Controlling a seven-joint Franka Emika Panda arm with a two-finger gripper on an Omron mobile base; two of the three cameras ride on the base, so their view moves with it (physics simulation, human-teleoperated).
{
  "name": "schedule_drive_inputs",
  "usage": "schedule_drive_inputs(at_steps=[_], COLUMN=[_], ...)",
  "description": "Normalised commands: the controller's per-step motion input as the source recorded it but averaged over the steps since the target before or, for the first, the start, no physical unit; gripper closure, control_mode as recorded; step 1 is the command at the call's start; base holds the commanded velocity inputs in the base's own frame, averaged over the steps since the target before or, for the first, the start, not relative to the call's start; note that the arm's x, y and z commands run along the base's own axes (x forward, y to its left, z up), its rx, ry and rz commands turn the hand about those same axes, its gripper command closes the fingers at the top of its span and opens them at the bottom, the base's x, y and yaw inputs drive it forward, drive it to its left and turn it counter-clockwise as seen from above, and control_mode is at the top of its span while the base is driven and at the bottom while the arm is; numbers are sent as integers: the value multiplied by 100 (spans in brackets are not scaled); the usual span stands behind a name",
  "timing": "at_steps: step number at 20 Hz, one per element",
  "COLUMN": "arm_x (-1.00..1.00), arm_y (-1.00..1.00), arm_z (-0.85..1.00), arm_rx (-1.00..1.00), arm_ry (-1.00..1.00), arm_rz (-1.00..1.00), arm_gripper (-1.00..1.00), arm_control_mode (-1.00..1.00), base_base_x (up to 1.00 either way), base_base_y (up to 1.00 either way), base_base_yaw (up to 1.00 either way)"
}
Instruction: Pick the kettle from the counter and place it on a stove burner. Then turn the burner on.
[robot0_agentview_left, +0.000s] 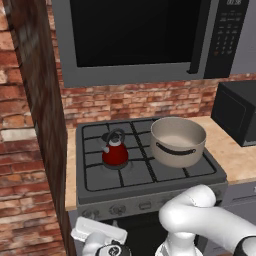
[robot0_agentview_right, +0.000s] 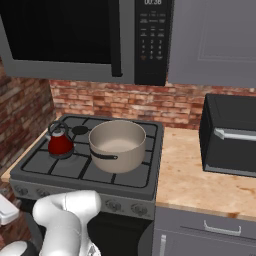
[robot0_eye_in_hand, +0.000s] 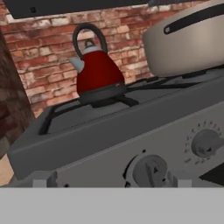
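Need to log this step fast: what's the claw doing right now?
Claw: open, holding nothing; the kettle sits on the stove.

We see a glossy red kettle (robot0_agentview_left: 115, 153) with a matt grey lid on dark matt metal grates (robot0_agentview_left: 145, 170), beside a smooth satin beige pot (robot0_agentview_left: 178, 140); light wood-grain counter (robot0_agentview_right: 200, 175), rough red brick wall (robot0_agentview_left: 135, 102), glossy black microwave door (robot0_agentview_left: 130, 30).
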Motion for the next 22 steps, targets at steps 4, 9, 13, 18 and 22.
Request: schedule_drive_inputs(at_steps=[4, 9, 13, 18, 22], arm_x=[23, 22, 21, 18, 16], arm_y=[7, 10, 6, 9, 12], arm_z=[-12, -20, -17, -21, -22], arm_rx=[0, 0, 0, 0, 0], arm_ry=[-4, -3, -4, -4, -4], arm_rz=[0, 0, 0, 0, 0], arm_gripper=[-100, -100, -100, -100, -100], arm_control_mode=[-100, -100, -100, -100, -100], base_base_x=[0, 0, 0, 0, 0], base_base_y=[0, 0, 0, 0, 0], base_base_yaw=[0, 0, 0, 0, 0])
